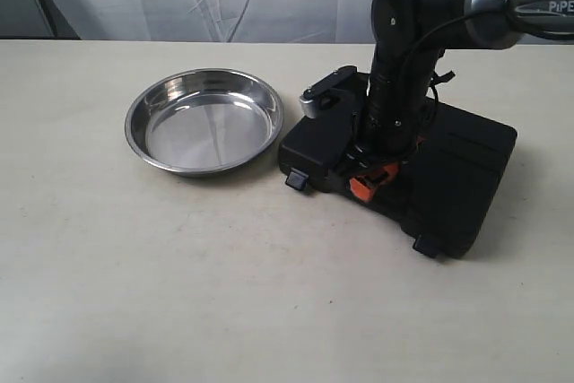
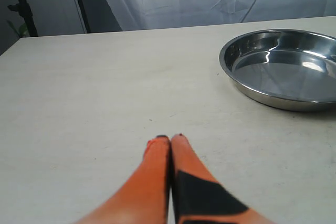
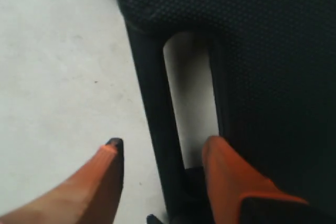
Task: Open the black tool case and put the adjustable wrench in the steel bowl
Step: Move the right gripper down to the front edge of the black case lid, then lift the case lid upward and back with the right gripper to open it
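Observation:
The black tool case (image 1: 448, 177) lies closed on the table at the right, latches toward the front. My right gripper (image 1: 368, 181) reaches down at its front edge. In the right wrist view this gripper (image 3: 163, 142) is open and straddles the case's handle bar (image 3: 155, 114): one finger (image 3: 226, 171) sits in the handle opening, the other (image 3: 105, 166) is over the table outside. The steel bowl (image 1: 204, 120) stands empty to the left of the case. My left gripper (image 2: 170, 138) is shut on nothing, low over bare table, with the bowl (image 2: 283, 66) ahead of it. The adjustable wrench is hidden.
A black part of my right arm with a chunky silver end shows at the case's far left corner, close to the bowl. Two small latches (image 1: 296, 179) (image 1: 426, 246) stick out from the case's front. A white curtain hangs behind the table.

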`<state>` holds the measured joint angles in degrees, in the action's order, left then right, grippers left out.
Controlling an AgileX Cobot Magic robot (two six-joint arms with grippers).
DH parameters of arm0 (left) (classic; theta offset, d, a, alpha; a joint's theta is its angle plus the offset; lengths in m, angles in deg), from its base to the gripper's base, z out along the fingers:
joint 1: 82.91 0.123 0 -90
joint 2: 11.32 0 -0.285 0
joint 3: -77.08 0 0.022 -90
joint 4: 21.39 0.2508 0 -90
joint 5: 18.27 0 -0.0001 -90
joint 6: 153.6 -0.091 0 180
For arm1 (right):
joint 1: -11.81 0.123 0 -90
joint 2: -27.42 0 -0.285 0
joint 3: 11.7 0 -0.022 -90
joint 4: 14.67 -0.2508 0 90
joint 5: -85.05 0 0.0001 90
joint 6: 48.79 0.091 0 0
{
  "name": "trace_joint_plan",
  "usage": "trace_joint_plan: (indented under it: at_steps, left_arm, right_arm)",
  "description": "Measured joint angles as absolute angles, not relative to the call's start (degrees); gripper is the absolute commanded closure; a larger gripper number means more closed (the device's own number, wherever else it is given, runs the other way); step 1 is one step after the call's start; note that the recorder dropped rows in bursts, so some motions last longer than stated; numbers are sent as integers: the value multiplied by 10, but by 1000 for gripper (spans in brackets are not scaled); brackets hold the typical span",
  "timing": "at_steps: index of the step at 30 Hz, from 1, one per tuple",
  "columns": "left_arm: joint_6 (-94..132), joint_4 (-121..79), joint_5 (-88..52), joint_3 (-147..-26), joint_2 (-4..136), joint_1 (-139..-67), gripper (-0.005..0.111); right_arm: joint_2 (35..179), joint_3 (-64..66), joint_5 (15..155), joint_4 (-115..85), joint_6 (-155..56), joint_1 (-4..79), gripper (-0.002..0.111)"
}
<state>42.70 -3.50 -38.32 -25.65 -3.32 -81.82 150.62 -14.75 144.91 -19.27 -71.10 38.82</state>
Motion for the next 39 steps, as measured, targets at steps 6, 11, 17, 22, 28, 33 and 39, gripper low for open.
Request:
trace_joint_plan:
  at_steps: [6,11,17,22,28,33,39]
  left_arm:
    - [427,-35,-383,-256,-33,-818,107]
    - [427,-35,-383,-256,-33,-818,107]
    - [427,-35,-383,-256,-33,-818,107]
    - [427,-35,-383,-256,-33,-818,107]
    - [427,-35,-383,-256,-33,-818,107]
    - [427,-35,-383,-256,-33,-818,107]
    - [427,-35,-383,-256,-33,-818,107]
  right_arm:
    - [1527,-150,1437,-186,-700,388,61]
    - [1542,-150,1440,-192,-699,388,73]
    - [1542,-150,1444,-193,-704,388,108]
    - [1534,-150,1444,-194,-708,388,109]
    - [1491,-150,1451,-197,-708,388,109]
    - [1444,-150,1459,-186,-708,388,109]
    - [1389,-150,1463,-128,-696,388,109]
